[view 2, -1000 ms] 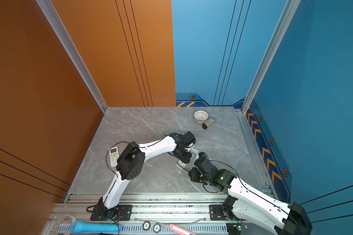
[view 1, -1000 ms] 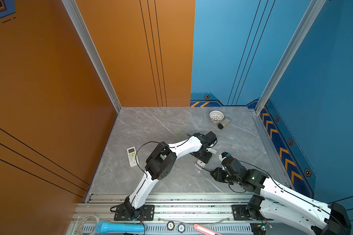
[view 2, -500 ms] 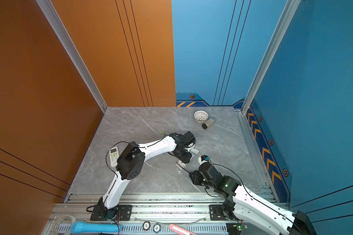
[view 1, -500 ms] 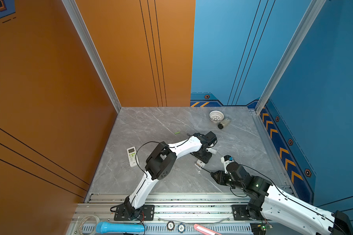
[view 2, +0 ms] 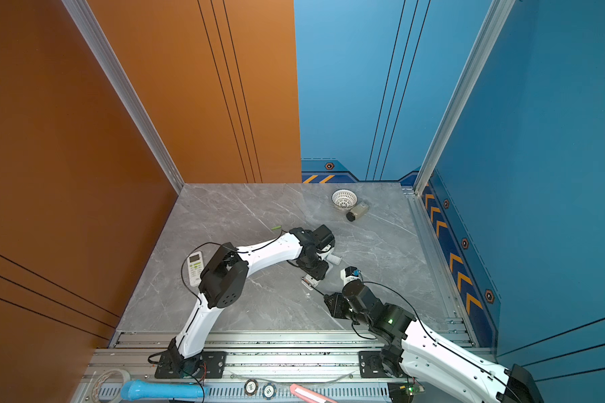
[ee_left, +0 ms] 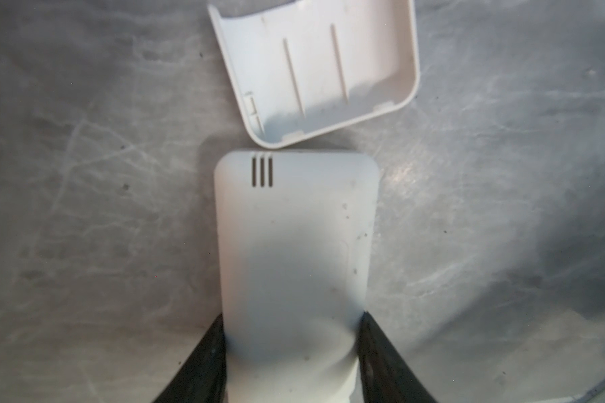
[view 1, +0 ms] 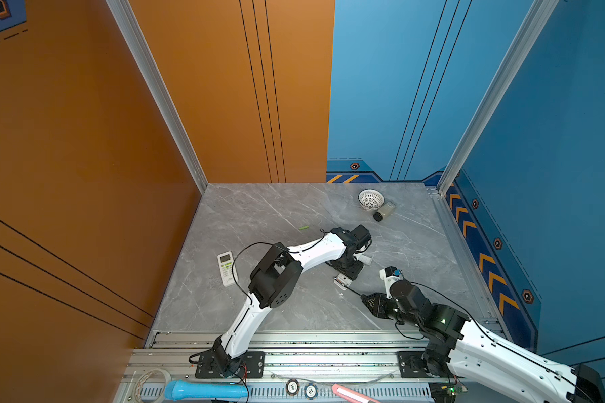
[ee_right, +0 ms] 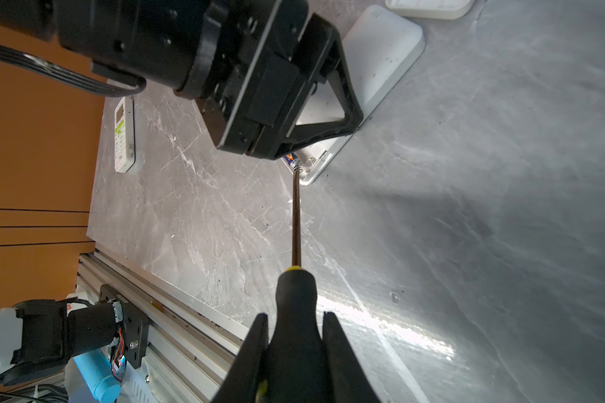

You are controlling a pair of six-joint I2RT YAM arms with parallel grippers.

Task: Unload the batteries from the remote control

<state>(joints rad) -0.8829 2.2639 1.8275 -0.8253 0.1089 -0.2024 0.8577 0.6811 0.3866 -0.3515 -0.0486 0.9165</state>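
Cover [ee_left: 315, 69] off, just past my left claw [ee_left: 292, 315], which grips remote [ee_left: 294, 226]. Right claw [ee_right: 294, 315] clenched on screwdriver [ee_right: 296, 223], tip at bluish battery [ee_right: 290, 159] ahead, still seated. Green battery [view 1: 303, 227] already out.

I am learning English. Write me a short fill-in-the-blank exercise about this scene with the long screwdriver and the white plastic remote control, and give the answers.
1. The right gripper is shut on the long screwdriver, whose handle is black and ____.
2. The left gripper clamps the white plastic remote control, which lies with its back facing ____.
3. One small cylindrical battery, light ____ in colour, lies alone on the grey marble table.
Missing words: yellow; up; green.
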